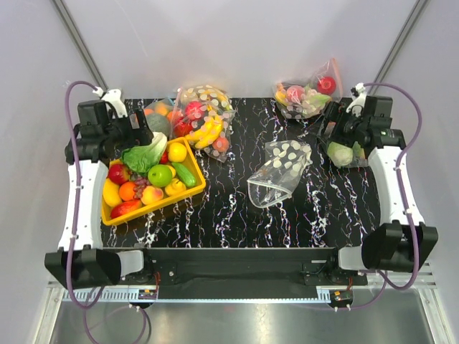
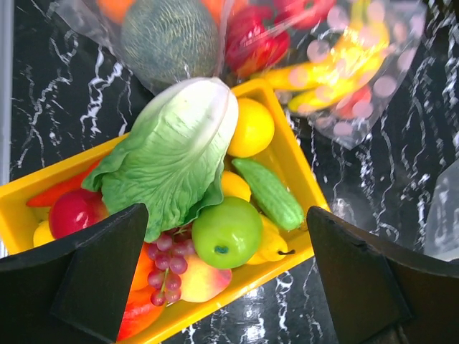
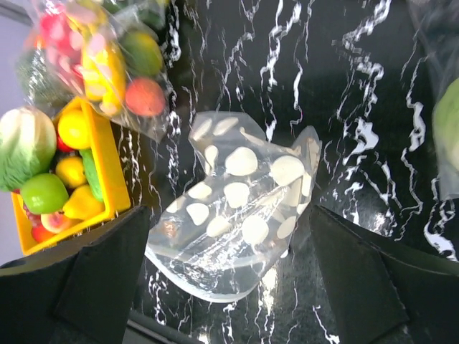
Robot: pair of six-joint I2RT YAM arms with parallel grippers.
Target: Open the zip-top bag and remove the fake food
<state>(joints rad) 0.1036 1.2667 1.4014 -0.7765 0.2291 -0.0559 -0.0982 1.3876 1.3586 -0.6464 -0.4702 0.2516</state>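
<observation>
The zip-top bag (image 1: 280, 172) lies flat and empty in the middle of the black marble table, its mouth gaping toward the near edge. In the right wrist view the zip-top bag (image 3: 240, 215) sits below and between the wide-open fingers of my right gripper (image 3: 229, 287), untouched. My right gripper (image 1: 331, 129) hovers to the bag's far right. The fake food rests in a yellow tray (image 1: 197, 188): a lettuce (image 2: 172, 154), a green apple (image 2: 227, 231) and a red fruit (image 2: 75, 213). Above the tray, my left gripper (image 2: 226, 287) stands open and empty; in the top view my left gripper (image 1: 140, 134) is near the tray's far edge.
A bulkier dotted bag with bananas (image 1: 204, 122) and a plain bag holding a melon (image 1: 159, 120) lie behind the tray. Another filled bag (image 1: 305, 93) sits at the back right. A clear bag with a pale green vegetable (image 1: 341, 153) lies beside my right gripper.
</observation>
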